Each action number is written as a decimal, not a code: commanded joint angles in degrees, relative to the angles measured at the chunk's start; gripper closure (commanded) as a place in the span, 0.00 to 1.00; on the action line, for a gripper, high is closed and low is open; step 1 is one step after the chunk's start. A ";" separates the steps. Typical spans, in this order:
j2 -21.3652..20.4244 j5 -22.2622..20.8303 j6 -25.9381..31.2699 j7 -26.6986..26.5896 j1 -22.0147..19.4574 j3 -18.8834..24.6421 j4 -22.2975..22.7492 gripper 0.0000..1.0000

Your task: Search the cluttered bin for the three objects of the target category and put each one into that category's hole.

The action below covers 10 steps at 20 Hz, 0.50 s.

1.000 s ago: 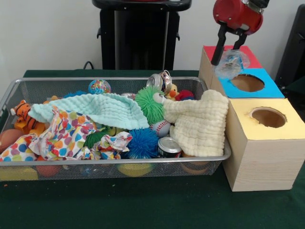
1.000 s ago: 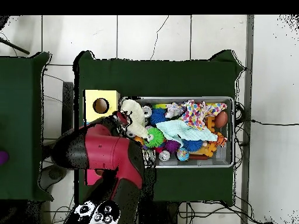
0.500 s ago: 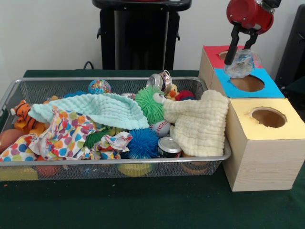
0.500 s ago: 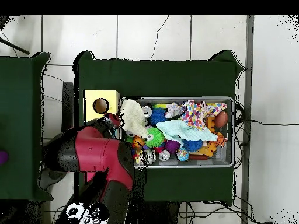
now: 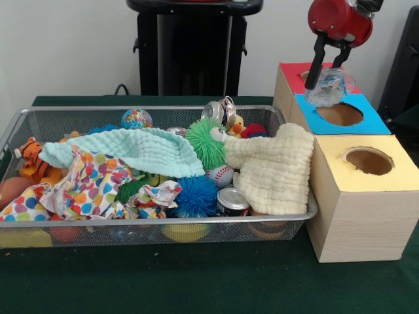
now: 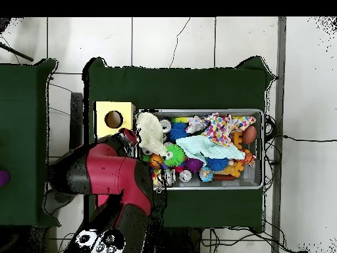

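Clear plastic cup (image 5: 329,86), crumpled, hangs in the hand (image 5: 329,64), fingers clamped on it, just above the blue box top (image 5: 340,115) w/ its round hole (image 5: 340,114), near the red box (image 5: 288,70) behind. Yellow box (image 5: 364,196) sits in front. Wire bin (image 5: 157,175) beside them on the green table (image 5: 196,281) holds cloths, spiky balls, a baseball (image 5: 220,175), cans, a toy tiger (image 5: 31,160). Overhead, arm (image 6: 108,178) mostly covers the blue and red boxes; cup prob. hidden.

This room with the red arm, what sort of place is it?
Probably a robotics lab set up for a sorting test. A wire bin heaped with toys, cans and cloths sits on a green-covered table beside wooden boxes with coloured, holed tops, and the gripper holds a clear plastic item above them.
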 commanded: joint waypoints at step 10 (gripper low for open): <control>2.26 0.33 -1.34 15.86 -0.73 4.58 4.80 0.00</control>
